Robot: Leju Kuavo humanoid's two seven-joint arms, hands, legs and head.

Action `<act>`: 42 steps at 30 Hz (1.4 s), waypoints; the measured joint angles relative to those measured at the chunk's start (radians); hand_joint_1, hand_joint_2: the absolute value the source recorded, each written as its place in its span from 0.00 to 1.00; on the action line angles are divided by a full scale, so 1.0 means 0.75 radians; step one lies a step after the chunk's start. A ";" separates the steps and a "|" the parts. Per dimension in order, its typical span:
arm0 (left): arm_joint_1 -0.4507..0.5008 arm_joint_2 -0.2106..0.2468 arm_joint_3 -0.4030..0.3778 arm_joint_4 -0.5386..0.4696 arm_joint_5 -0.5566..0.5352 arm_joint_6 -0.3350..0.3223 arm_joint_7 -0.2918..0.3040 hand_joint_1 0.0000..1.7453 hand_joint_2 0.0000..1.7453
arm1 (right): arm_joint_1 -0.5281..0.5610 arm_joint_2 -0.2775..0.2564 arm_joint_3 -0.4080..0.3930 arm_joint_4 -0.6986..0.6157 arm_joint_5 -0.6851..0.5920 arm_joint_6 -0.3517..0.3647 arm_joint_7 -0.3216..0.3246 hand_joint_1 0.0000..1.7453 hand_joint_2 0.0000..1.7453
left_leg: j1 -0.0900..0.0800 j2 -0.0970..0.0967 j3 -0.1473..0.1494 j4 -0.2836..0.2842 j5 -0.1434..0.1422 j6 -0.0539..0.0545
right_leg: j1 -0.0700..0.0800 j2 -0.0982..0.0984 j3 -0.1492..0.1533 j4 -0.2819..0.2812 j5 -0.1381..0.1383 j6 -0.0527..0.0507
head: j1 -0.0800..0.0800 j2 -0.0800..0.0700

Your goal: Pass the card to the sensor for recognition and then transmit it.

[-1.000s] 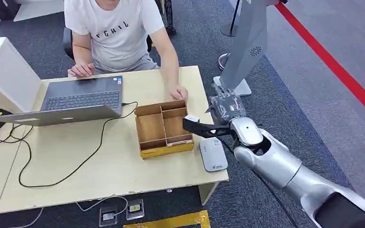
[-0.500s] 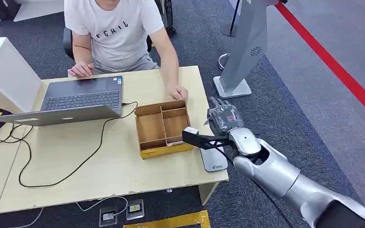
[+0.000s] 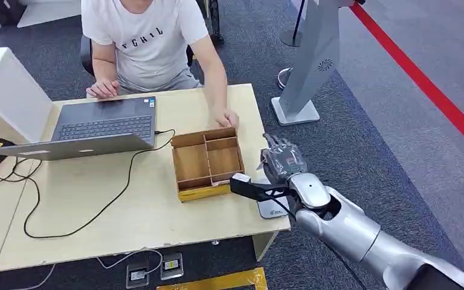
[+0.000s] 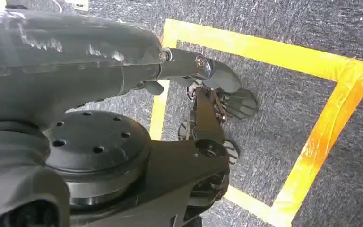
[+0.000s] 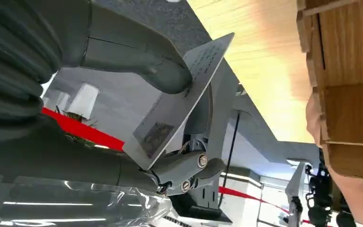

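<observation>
Head view: your right hand [image 3: 284, 164] is over the table [image 3: 127, 211] edge, just above the white sensor [image 3: 270, 205]. Thumb side points toward the wooden box [image 3: 208, 163], which sits just beside the hand, on its thumb side. A bit of the card [image 3: 240, 179] shows white at the thumb tip, near the box's front corner. Person's hand [image 3: 226, 116] rests on the table beyond the box. Laptop [image 3: 96, 128] well apart, past the box.

L wrist view: left hand [image 4: 212, 90] over grey carpet w/ yellow tape lines [image 4: 331, 113]; can't tell if the fingers are apart or curled, nothing seen in it.

R wrist view: right hand pinches the card, thumb [image 5: 168, 78] pressed on one face, fingers [image 5: 217, 113] behind the other. Card tilted, one corner reaching toward the table. Box wall close to the hand; person's hand touching the box's far wall.
</observation>
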 joint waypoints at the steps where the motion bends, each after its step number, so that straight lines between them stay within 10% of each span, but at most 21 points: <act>1: 0.000 0.000 0.000 0.000 0.000 0.000 0.000 0.00 0.00 | 0.003 0.001 0.001 -0.003 0.001 0.000 0.000 1.00 1.00 | 0.000 0.000 0.000 0.000 0.000 0.000 | 0.000 0.000 0.000 0.000 0.000 0.000 | 0.000 0.000; 42: 0.000 0.004 -0.001 0.000 0.002 0.003 0.004 0.00 0.00 | 0.133 0.003 0.017 -0.008 -0.023 -0.006 -0.021 1.00 1.00 | 0.000 0.000 0.000 0.000 0.000 0.000 | 0.000 0.000 0.000 0.000 0.000 0.000 | 0.000 0.000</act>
